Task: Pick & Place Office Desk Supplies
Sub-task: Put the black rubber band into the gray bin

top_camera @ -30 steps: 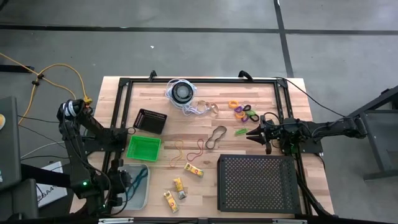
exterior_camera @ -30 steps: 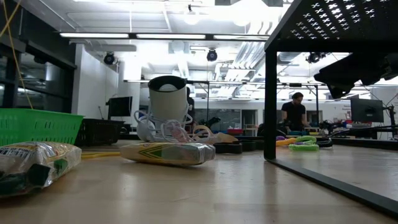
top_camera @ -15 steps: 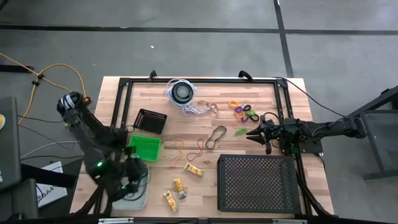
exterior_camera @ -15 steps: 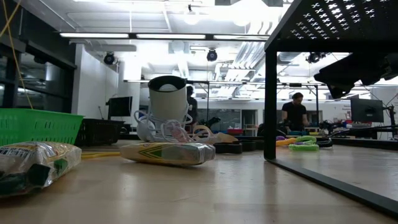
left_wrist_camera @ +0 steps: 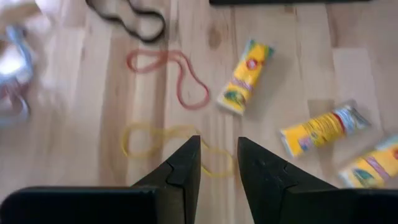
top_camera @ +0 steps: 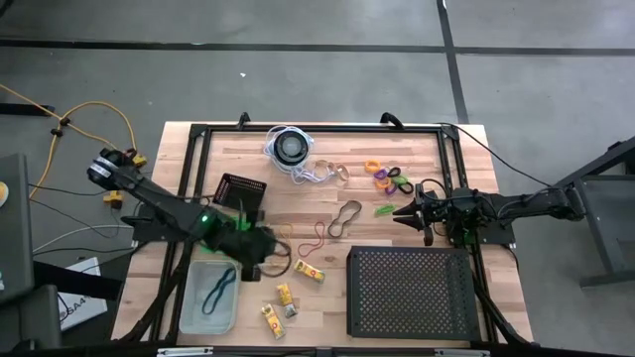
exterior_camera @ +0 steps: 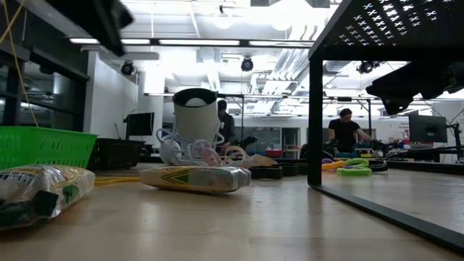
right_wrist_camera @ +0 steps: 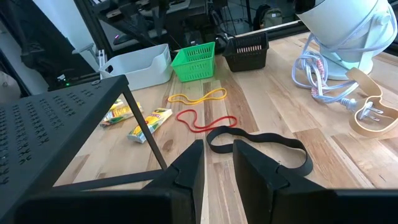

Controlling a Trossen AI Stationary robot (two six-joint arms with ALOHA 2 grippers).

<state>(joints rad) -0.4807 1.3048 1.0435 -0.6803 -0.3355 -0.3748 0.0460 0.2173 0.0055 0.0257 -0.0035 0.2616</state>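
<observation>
High view: I swing the left gripper (top_camera: 260, 248) from the clear bin (top_camera: 210, 297) at 7 o'clock toward center, jaws narrow and empty, over the yellow rubber band (left_wrist_camera: 163, 143). Right gripper (top_camera: 399, 211) waits narrow at 3.

1. Left arm reaches in from its base at the worktop's left edge, stretched diagonally toward the middle, forearm low and motion-blurred in the high view.
2. Left hand (top_camera: 260, 250) sits at that arm's far end, wrist pitched down, camera looking straight at the surface.
3. Left fingers (left_wrist_camera: 180, 171) dark, parallel, a narrow gap between them, nothing caught in the gap.
4. Right arm comes in from the right edge, laid nearly level, elbow outboard, links in one straight line.
5. Right hand (top_camera: 402, 211) points toward the left arm, tips tapering.
6. Right fingers (right_wrist_camera: 188, 165) slightly parted, gap clear, gripping nothing.
</observation>
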